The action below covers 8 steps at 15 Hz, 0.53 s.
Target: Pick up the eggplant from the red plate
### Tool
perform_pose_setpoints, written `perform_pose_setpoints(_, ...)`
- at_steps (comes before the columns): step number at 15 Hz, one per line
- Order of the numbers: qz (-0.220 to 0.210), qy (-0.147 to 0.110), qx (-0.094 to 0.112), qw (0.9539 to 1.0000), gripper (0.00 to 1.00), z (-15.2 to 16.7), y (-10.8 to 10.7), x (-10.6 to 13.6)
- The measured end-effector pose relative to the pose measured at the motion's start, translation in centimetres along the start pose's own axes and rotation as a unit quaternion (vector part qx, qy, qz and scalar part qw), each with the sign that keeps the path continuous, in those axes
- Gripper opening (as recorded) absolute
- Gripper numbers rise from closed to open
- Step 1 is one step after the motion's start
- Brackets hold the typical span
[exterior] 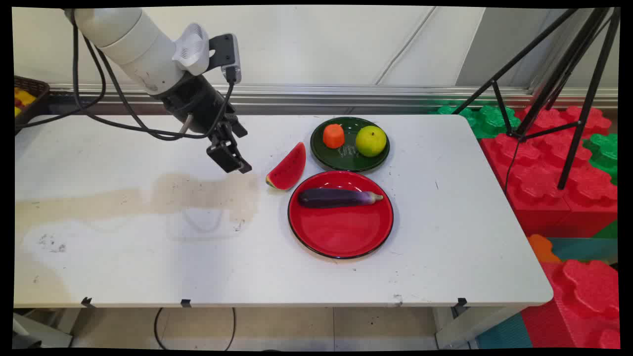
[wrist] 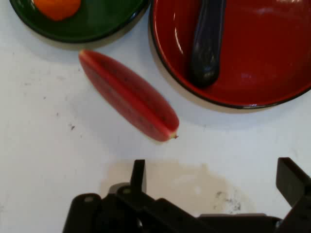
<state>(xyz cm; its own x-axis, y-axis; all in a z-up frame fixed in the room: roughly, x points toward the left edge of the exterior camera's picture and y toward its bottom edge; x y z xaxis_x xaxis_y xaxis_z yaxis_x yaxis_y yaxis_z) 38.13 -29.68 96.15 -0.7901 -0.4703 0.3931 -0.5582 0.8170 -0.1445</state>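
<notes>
A watermelon slice [exterior: 288,168], red flesh with a thin green rind, is seen lying on the white table [exterior: 445,237], just left of the red plate [exterior: 341,232] and green plate [exterior: 346,158]. A dark purple eggplant [exterior: 339,197] is laid on the red plate; an orange piece [exterior: 334,135] and a green-yellow fruit [exterior: 371,141] are on the green one. The gripper [exterior: 232,163] is held wide open above bare table left of the slice, nothing gripped or touched.

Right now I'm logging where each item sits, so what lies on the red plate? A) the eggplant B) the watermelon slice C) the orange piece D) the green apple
A: the eggplant lies across the red plate, while the watermelon slice rests on the table beside it.
</notes>
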Motion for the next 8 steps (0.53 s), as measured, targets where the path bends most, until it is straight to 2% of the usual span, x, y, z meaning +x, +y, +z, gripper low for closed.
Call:
perform_pose_setpoints(4, 0.002, 0.014, -0.001, 0.9999, 1.0, 0.0, 0.6, 0.7)
perform_pose_setpoints(8, 0.002, 0.029, 0.003, 0.9996, 1.0, 0.6, 1.4, 2.6)
